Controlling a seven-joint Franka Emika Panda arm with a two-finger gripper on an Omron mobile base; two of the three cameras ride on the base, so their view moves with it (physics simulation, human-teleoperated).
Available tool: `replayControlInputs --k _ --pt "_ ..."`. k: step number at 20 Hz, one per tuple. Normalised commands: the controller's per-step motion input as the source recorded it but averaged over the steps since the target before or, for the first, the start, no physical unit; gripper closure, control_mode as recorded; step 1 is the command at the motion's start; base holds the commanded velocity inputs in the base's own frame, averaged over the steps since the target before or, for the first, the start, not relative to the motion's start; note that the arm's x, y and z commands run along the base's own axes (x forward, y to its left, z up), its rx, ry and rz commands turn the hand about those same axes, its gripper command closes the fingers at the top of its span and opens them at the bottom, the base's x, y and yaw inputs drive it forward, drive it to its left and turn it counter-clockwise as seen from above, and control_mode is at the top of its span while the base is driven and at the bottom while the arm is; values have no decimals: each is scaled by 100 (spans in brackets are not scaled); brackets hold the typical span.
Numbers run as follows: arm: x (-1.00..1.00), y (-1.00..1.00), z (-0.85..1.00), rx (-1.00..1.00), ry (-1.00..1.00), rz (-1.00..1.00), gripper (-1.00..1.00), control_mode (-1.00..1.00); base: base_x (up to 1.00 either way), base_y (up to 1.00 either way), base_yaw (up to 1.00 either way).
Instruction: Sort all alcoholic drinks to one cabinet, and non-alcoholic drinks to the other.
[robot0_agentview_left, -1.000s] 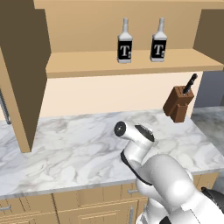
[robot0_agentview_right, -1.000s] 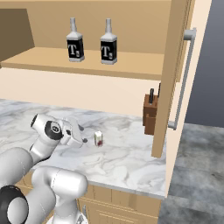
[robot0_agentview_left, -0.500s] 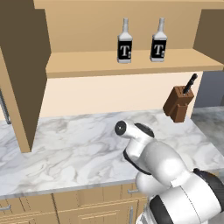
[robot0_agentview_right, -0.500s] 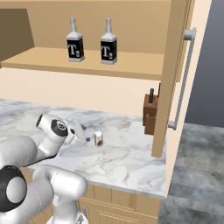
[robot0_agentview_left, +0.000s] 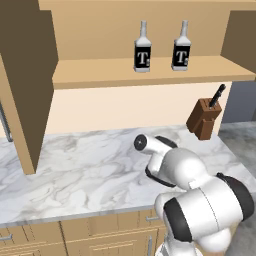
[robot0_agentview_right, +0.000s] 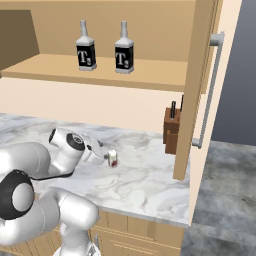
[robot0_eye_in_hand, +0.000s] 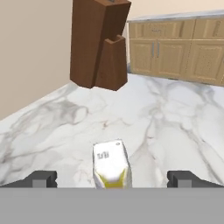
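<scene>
**Open gripper low over the counter, small carton between its tips**

Two "T" bottles stand upright, side by side and a little apart, on the long shelf of the wide cabinet, toward its right half. In the right base view the same pair sits mid-shelf, labels facing out.

The gripper is low over the marble counter, its fingers spread wide apart with nothing clamped. A small white carton with a yellow patch stands between the tips, touching neither. In the right base view the carton stands mid-counter, just beside the hand.

A brown knife block stands at the counter's back right corner, against the wall, beyond the carton in the hand view. The wide cabinet's open right door, with its grey bar handle, hangs above the counter's right edge.
</scene>
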Motion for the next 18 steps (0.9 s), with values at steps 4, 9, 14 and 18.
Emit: replayControlInputs --k 4,9,14,18 --pt "10 -31 -14 0 0 2 -100 -100 0 0 0" --pt "6 -11 -32 0 0 2 -100 -100 0 0 0" --pt "0 -3 -32 0 0 2 -100 -100 0 0 0" --pt "2 0 -18 0 0 2 -100 -100 0 0 0"
